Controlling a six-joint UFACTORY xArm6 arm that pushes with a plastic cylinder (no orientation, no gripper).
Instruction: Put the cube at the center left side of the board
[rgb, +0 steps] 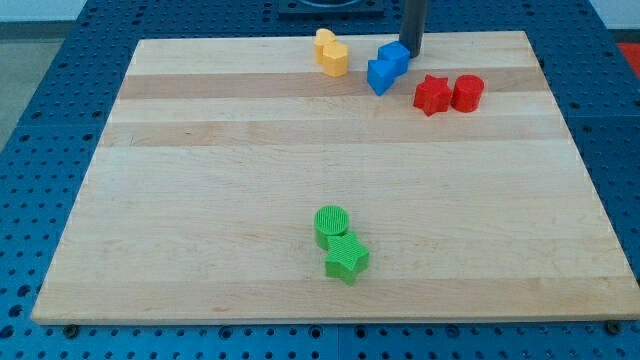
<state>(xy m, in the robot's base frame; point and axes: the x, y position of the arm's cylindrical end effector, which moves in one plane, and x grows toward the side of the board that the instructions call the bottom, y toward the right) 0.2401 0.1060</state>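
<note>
A blue cube (394, 55) sits near the view's top edge of the wooden board (200, 200), right of centre. It touches a second blue block (380, 76) just below and to its left. My tip (412, 53) is right against the cube's right side, at the view's top.
A yellow block (331, 53) lies left of the blue blocks. A red star (431, 95) and a red cylinder (467, 92) lie to the right, touching each other. A green cylinder (331, 224) and a green star (346, 259) sit together near the view's bottom centre.
</note>
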